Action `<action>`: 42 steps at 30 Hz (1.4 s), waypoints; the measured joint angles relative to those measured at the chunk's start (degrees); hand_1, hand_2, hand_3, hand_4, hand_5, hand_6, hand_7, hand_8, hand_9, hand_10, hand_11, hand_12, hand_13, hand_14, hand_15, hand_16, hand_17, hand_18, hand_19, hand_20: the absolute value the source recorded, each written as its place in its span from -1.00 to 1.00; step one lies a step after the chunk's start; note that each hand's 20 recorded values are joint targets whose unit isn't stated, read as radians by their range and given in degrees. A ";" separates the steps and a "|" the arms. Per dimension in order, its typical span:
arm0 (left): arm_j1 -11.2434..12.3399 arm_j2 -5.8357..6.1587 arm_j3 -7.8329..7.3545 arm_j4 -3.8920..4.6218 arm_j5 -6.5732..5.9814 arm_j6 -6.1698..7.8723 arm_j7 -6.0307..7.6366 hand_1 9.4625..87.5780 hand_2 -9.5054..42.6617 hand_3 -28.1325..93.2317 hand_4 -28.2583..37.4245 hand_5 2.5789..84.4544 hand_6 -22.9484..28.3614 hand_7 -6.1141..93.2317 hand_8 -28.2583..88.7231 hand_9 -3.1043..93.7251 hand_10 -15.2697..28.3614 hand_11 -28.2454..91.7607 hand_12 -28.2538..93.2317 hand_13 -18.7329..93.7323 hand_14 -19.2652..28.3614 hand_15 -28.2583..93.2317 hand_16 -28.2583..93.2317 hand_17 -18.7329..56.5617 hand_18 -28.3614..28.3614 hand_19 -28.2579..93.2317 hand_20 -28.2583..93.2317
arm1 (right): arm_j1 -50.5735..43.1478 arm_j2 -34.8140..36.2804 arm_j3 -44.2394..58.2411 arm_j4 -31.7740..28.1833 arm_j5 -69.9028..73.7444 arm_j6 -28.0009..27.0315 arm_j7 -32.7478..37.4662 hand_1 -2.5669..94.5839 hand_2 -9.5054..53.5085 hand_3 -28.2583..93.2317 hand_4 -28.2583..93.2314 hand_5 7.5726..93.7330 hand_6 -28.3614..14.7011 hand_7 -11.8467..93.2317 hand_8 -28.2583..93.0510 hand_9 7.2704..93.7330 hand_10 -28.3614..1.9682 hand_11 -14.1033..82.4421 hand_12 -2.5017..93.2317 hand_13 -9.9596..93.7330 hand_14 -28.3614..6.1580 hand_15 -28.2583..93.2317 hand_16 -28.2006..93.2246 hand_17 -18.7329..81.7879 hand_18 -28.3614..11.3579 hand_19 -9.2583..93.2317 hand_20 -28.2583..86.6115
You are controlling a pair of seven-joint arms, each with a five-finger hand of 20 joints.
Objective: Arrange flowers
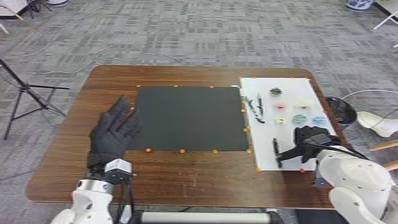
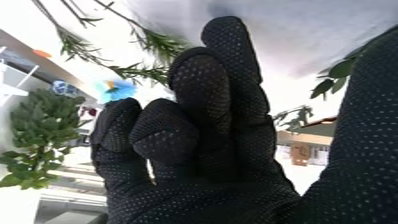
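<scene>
Flowers (image 1: 281, 106) lie at the head view's right, so picking seems due: the right hand (image 1: 309, 140), fingers (image 2: 200, 85) loosely open, must close on one.

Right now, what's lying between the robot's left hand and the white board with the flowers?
In the head view, a dark square mat lies between the left hand and the white board, with small orange dots along its edges.

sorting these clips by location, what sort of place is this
It looks like an office or lab room set up for robot trials, though I can't be sure which: grey patterned carpet covers the floor, and a black tripod stands left of the brown wooden table.
</scene>
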 measured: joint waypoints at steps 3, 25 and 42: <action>0.01 0.00 -0.02 -0.01 -0.04 0.14 0.00 -0.61 -0.74 0.53 -1.00 -0.50 -0.04 -0.49 -0.69 -0.54 0.15 -0.36 -0.22 -0.40 0.30 -0.38 -0.38 -0.91 0.68 0.13 -0.41 | 0.44 0.03 -0.81 0.06 0.05 -0.07 0.00 -0.22 -1.00 0.13 -0.99 0.56 0.35 -0.03 -0.78 0.62 0.05 0.36 -0.19 0.54 0.02 0.80 0.05 0.00 -0.68 0.99 0.19; 0.10 0.02 -0.11 -0.07 -0.20 0.52 0.03 -0.62 -0.72 0.54 -1.00 -0.49 -0.04 -0.50 -0.69 -0.53 0.16 -0.35 -0.22 -0.40 0.30 -0.37 -0.38 -0.91 0.68 0.13 -0.41 | 1.87 -0.23 -3.63 -2.20 1.20 3.07 -0.66 -0.46 -1.00 0.52 -1.00 0.59 0.35 -0.05 -0.77 0.66 0.05 0.34 -0.21 0.56 0.03 0.80 0.05 0.03 -0.71 1.00 0.22; 0.03 0.00 -0.09 0.00 -0.23 0.48 -0.13 -0.62 -0.73 0.54 -1.00 -0.49 -0.04 -0.50 -0.69 -0.53 0.16 -0.35 -0.23 -0.40 0.30 -0.37 -0.39 -0.91 0.68 0.13 -0.41 | 0.57 -0.22 -6.39 -1.29 -7.05 2.69 -2.95 -0.09 -1.00 0.44 -1.00 0.61 0.42 0.10 -0.75 0.66 0.27 0.60 0.11 0.59 0.08 0.89 0.15 0.05 -0.66 1.00 0.19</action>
